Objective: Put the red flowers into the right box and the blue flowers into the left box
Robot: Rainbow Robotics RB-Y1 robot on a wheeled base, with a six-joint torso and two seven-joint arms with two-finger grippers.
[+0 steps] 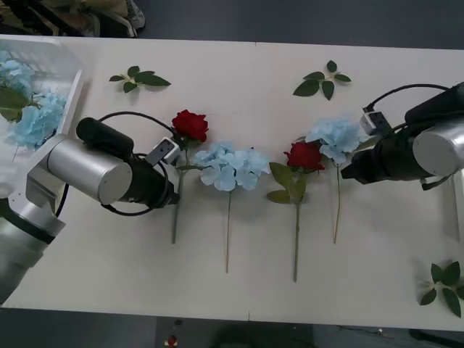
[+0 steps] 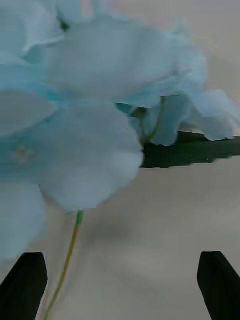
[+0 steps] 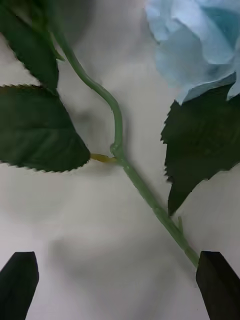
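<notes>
- The worktop (image 1: 254, 109) is white; four flowers lie on it in a row, blooms toward the far edge, stems toward the robot.
- From the robot's left: a red rose (image 1: 190, 125), a blue hydrangea (image 1: 230, 167), a second red rose (image 1: 304, 155), a second blue hydrangea (image 1: 336, 138); each rose sits just beside the hydrangea on its right, leaves and petals touching or nearly so.
- The left box (image 1: 61, 80) stands at the far left corner of the worktop; blue hydrangea heads (image 1: 32, 119) already lie inside it.
- The left gripper (image 3: 117, 285) hangs over the stem (image 3: 120, 150) of the leftmost rose, just below its bloom; its black fingers (image 3: 20, 282) are spread wide with nothing between them; in the left wrist view the green stem runs diagonally toward one finger, with serrated leaves (image 3: 35, 130) to either side and blue petals at a corner.
- The right gripper (image 2: 120, 285) sits close beside the rightmost hydrangea, on its right side; its fingers (image 2: 217, 282) stand wide apart and empty; in the right wrist view the pale blue petals (image 2: 90, 150) loom just ahead, the thin stem passing near one finger.
- Loose green leaf sprigs (image 1: 139, 78) lie apart from the flowers: two toward the far edge, one at the near right corner.
</notes>
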